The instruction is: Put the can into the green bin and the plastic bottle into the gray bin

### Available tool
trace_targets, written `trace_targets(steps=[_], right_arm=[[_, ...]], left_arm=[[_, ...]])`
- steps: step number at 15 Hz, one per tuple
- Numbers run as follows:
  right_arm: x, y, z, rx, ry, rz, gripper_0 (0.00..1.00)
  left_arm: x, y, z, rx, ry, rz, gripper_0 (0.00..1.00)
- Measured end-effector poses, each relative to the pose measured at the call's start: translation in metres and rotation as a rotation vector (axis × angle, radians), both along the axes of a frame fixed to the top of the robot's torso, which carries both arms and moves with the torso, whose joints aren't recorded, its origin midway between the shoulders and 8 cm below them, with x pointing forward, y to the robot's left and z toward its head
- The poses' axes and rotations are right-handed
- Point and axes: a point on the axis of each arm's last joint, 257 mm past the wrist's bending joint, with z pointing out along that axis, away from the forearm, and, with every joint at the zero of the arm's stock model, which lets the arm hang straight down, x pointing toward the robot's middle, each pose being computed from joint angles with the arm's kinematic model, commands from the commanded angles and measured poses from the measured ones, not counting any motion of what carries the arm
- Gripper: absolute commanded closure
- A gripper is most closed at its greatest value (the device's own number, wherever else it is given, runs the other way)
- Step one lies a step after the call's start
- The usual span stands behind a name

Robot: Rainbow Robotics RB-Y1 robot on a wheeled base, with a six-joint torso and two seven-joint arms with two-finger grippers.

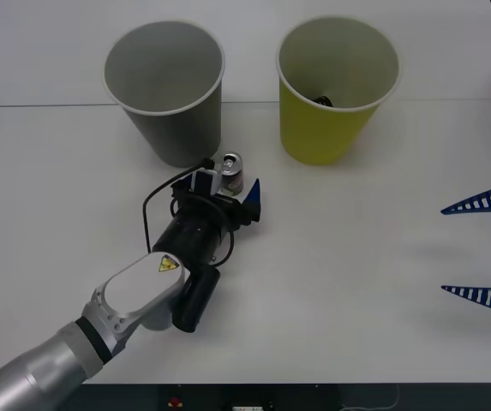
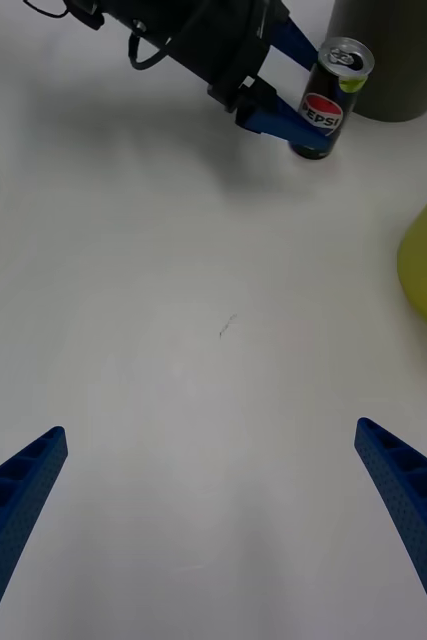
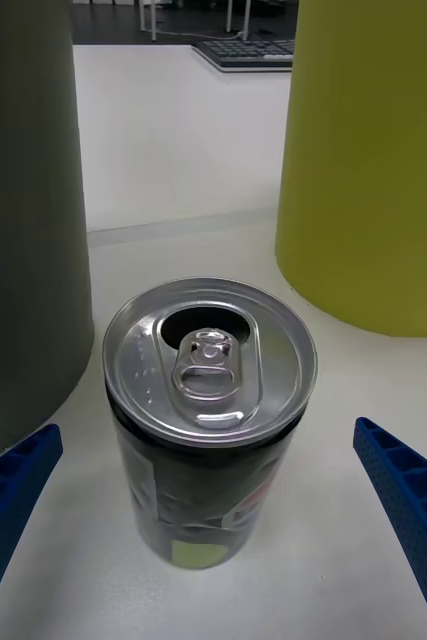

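Left tool [image 1: 230, 185] (fingers spread) brackets upright can [image 1: 232, 171] — untouched.

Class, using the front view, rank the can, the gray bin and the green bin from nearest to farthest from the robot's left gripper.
1. The can, standing between the open fingers of the left gripper.
2. The gray bin, just behind, to the left.
3. The green bin, farther off, to the right.

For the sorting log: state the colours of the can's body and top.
The can has a black body with a red, white and blue logo and a silver top, best in the right wrist view.
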Motion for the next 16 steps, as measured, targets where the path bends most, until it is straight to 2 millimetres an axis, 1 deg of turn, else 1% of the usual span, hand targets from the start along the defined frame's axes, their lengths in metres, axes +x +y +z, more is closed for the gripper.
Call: trace_targets(steps=[6, 7, 8, 9, 16], right_arm=[[0.000, 0.000, 0.000, 0.000, 0.000, 0.000, 0.00], [0.000, 0.000, 0.000, 0.000, 0.000, 0.000, 0.00], [0.000, 0.000, 0.000, 0.000, 0.000, 0.000, 0.00], [0.000, 0.000, 0.000, 0.000, 0.000, 0.000, 0.00], [0.000, 0.000, 0.000, 0.000, 0.000, 0.000, 0.00]], left_arm=[[0.009, -0.008, 0.002, -0.007, 0.001, 0.004, 0.00], [0.010, -0.008, 0.002, -0.007, 0.001, 0.005, 0.08], [0.010, -0.008, 0.002, -0.007, 0.001, 0.005, 0.51], [0.010, -0.009, 0.002, -0.007, 0.001, 0.003, 1.00], [0.008, -0.012, 0.003, -0.002, -0.003, -0.014, 1.00]])
